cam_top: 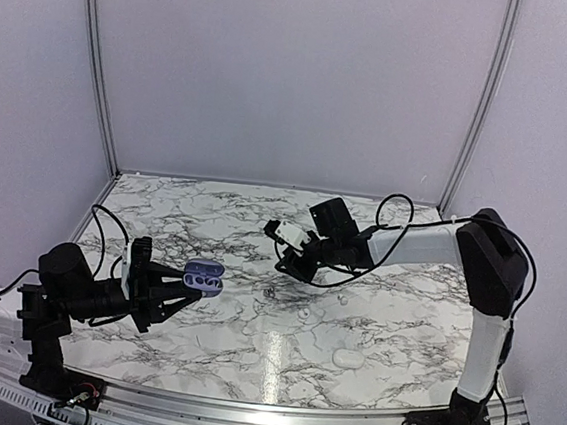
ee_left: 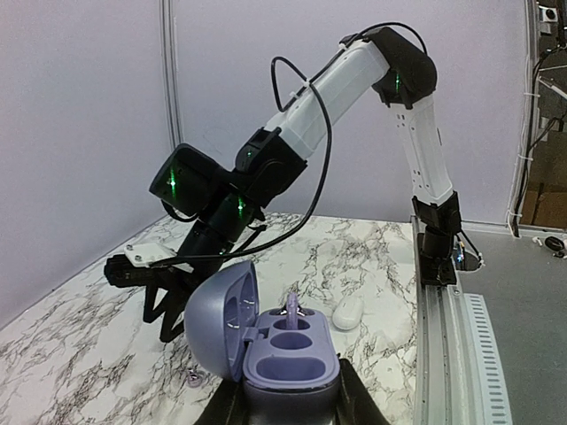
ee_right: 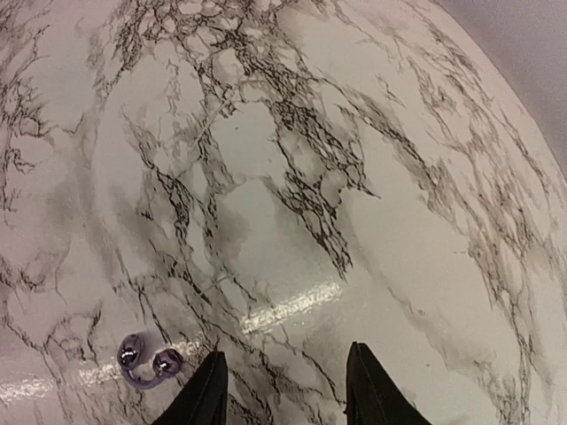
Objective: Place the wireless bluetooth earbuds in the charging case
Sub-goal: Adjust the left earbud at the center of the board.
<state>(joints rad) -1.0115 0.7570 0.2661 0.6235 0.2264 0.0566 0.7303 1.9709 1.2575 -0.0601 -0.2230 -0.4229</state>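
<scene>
My left gripper (cam_top: 182,287) is shut on the purple charging case (ee_left: 291,354), holding it above the table with its lid (ee_left: 220,319) swung open. One small purple earbud (ee_left: 291,310) stands upright in the case's far slot. A second shiny purple-grey earbud (ee_right: 146,361) lies on the marble, just left of my right gripper's left fingertip (ee_right: 211,367). My right gripper (ee_right: 285,359) hangs open over bare marble with nothing between its fingers. From above, that earbud (cam_top: 269,293) lies just below the right gripper (cam_top: 284,264).
A white pebble-shaped case (cam_top: 349,359) lies closed on the table toward the right arm's base. Two small white bits (cam_top: 306,314) (cam_top: 341,300) lie near the middle. A metal rail (cam_top: 274,413) runs along the near edge.
</scene>
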